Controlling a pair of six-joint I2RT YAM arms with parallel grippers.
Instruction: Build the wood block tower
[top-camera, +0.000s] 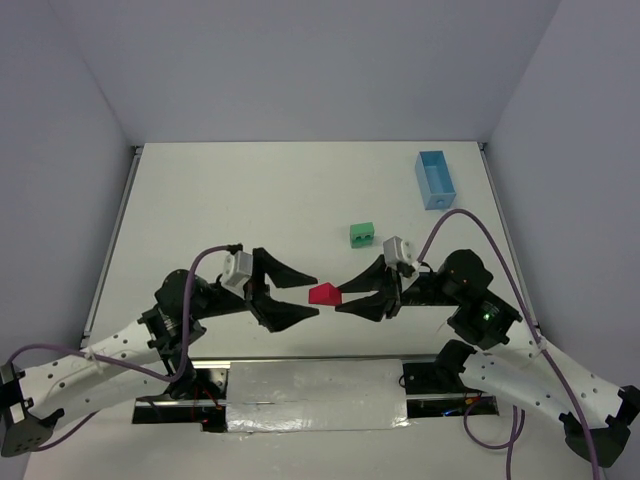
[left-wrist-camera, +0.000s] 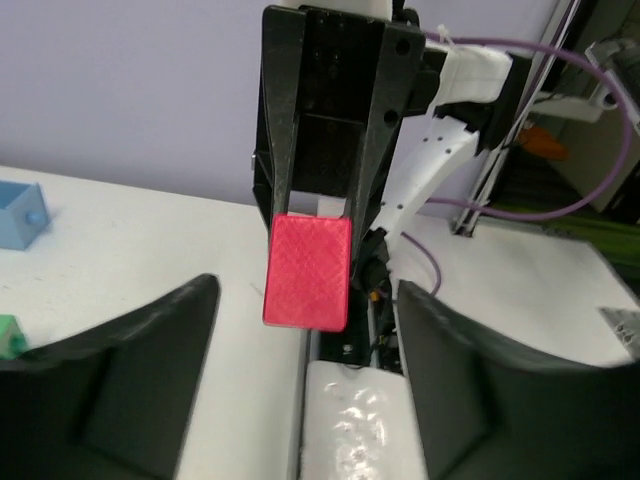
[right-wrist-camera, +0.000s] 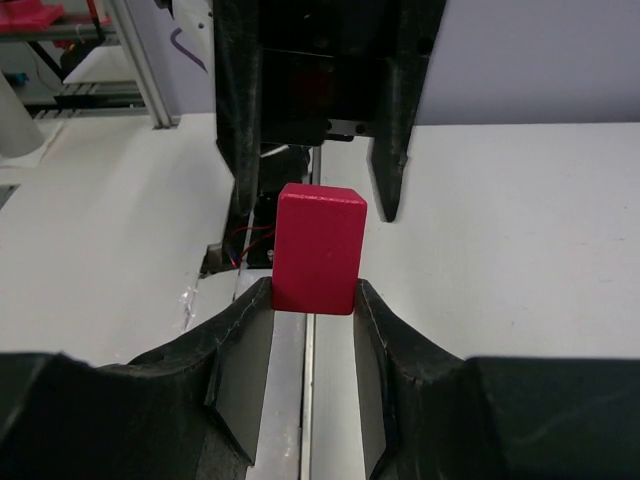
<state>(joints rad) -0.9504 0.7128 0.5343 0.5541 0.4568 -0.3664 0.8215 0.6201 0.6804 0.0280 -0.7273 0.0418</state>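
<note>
Looking down from the overhead camera, the red block (top-camera: 324, 294) sits right between the two arms, near the 6 o'clock edge of the bench (top-camera: 230, 200). The right end effector (top-camera: 341, 298) comes in from the block's 3 o'clock side and is pinching it. In its own wrist view, both fingers (right-wrist-camera: 250, 315) press against the lower sides of the block, which stands up tall between them.

The left end effector (top-camera: 314, 297) faces it from 9 o'clock with its jaws spread wide. From the left wrist camera, its two fingers (left-wrist-camera: 130, 380) stand well apart on either side of the block and neither one touches it. So only the right one has a grip here.

The block looks like it's held up off the bench, but I honestly can't tell for sure from these angles.

A green block (top-camera: 362, 233) sits on the bench at about 1 o'clock from the red one, well apart from both arms. A blue tray (top-camera: 434, 178) is farther out in the same direction, near the bench's far right corner.
</note>
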